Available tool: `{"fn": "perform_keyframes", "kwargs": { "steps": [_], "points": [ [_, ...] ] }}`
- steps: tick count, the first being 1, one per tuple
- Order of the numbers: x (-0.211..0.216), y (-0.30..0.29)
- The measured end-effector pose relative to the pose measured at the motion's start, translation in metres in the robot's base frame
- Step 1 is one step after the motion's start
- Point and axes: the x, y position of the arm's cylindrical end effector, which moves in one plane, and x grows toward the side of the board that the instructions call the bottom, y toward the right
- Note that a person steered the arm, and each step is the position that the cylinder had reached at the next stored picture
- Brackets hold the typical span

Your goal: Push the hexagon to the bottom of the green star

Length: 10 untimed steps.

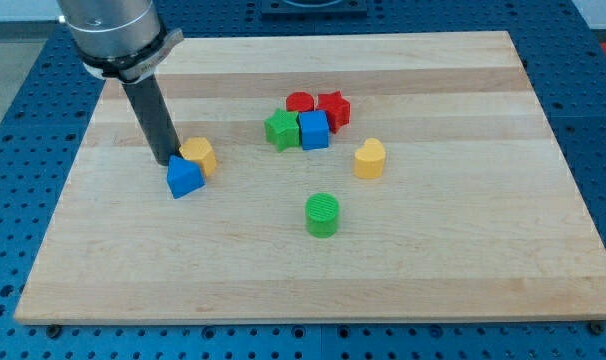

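Note:
The yellow hexagon [199, 155] lies left of the board's middle, with a blue triangle block [184, 177] touching its lower left side. My tip [165, 160] rests on the board right against the hexagon's left side, just above the blue triangle. The green star [280, 130] sits to the right, near the board's centre top, well apart from the hexagon.
A blue cube [313, 130] touches the green star's right side. A red cylinder [300, 102] and a red star [332, 108] sit just above them. A yellow heart block [369, 159] lies further right. A green cylinder [322, 215] stands below the cluster. The wooden board [463, 250] lies on a blue perforated table.

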Motion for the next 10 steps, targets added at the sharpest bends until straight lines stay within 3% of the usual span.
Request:
{"fn": "perform_keyframes", "kwargs": {
  "steps": [6,10],
  "points": [
    [0.023,0.117],
    [0.044,0.104]
  ]
}}
